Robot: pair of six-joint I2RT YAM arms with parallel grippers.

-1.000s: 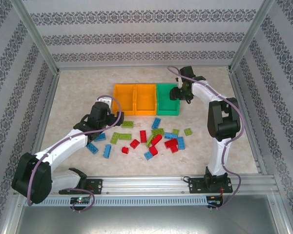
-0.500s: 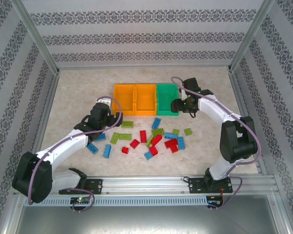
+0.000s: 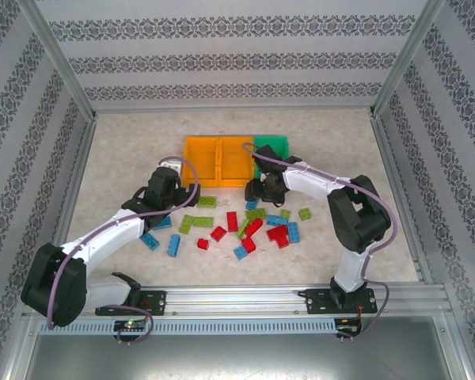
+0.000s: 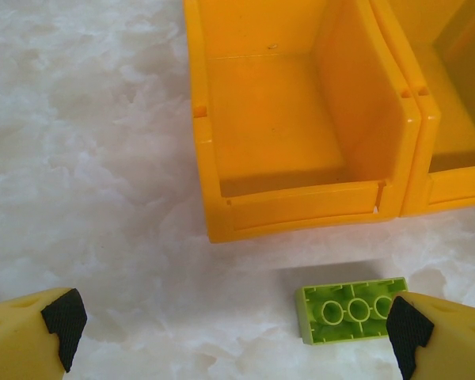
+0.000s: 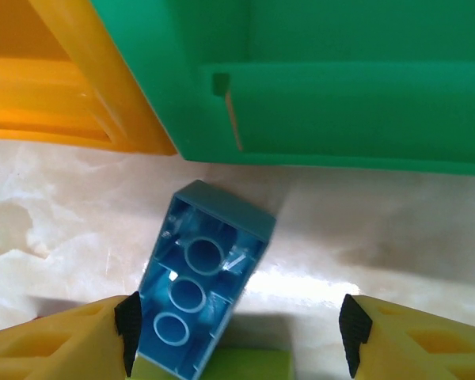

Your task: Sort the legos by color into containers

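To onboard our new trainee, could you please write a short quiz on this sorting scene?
1. True or false: the left orange bin already holds bricks.
2. The brick lying before the green bin, at the right hand, is: A red, B blue, C lime.
3. The lime brick by the left hand lies with its studs facing ____.
Key: 1 false; 2 B; 3 down.

I see a pale marbled table (image 3: pixel 119 158) carrying three joined bins (image 3: pixel 220 162), two orange, one green, with red, blue and lime legos (image 3: pixel 232 221) scattered just in front.
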